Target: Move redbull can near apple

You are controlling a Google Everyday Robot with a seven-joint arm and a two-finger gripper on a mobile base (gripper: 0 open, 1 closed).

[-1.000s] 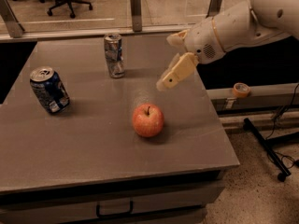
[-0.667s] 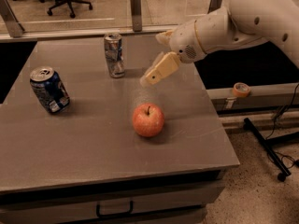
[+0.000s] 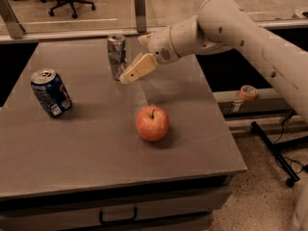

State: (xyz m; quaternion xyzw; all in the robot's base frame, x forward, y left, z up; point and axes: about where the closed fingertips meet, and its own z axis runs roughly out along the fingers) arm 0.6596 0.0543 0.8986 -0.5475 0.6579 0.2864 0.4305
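The redbull can (image 3: 116,57), slim and silvery with a shiny top, stands upright at the back of the grey table (image 3: 96,167). The apple (image 3: 152,123), red-orange with a short dark stem, sits in the middle of the table, in front of the can and to its right. My gripper (image 3: 132,57) is open and empty. It hangs just right of the can at can height, with one beige finger (image 3: 137,69) pointing down-left beside the can. The white arm (image 3: 231,23) reaches in from the right.
A wider dark-blue can (image 3: 50,92) stands tilted near the table's left edge. A glass partition with metal posts (image 3: 140,4) runs behind the table. A tape roll (image 3: 248,92) lies on a low ledge to the right. A drawer handle (image 3: 118,217) is below the table front.
My gripper has moved left across the table, from right of the apple's line to right beside the redbull can. The cans and the apple have not moved.
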